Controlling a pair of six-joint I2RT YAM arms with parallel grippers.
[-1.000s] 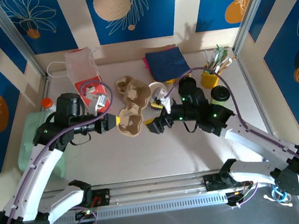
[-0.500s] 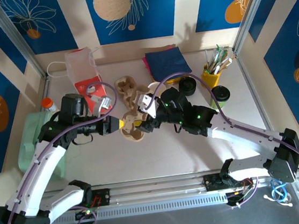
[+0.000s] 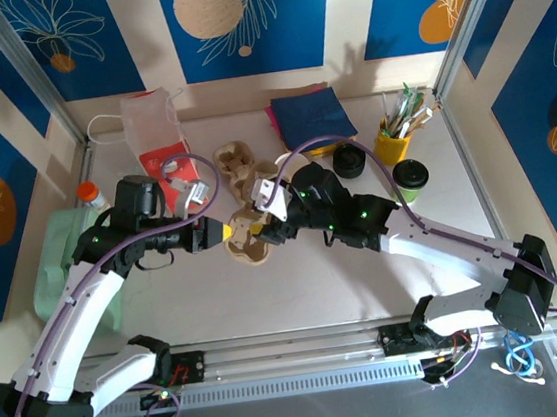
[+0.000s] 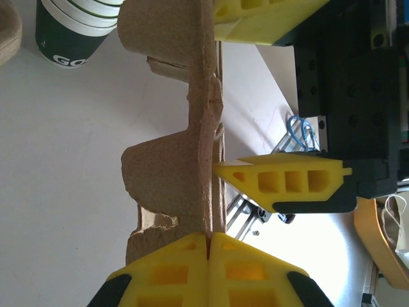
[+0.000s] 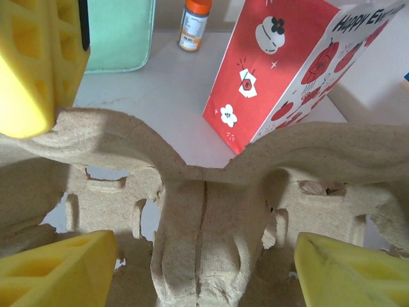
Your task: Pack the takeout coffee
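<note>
Left gripper (image 3: 225, 231) is pinched shut on the thin rim of the pulp cup carrier (image 4: 169, 185). Right gripper (image 5: 206, 243) stands with its jaws apart, one finger on each side of the carrier's centre ridge, with a gap showing on both sides. Further right a loose black lid (image 3: 350, 161) lies flat. Beyond it the takeout coffee cup (image 3: 409, 179) stands upright, well apart from the carrier and just in front of the yellow pot of utensils (image 3: 389, 146). Its top looks dark from above; whether that is a lid or the drink I cannot tell. I judge the paper cup to be light but thin-walled, easy to crush, and liable to spill if filled. It is best taken around the side, just under the stiffer rolled rim, with a gentle squeeze, and kept upright.
</note>
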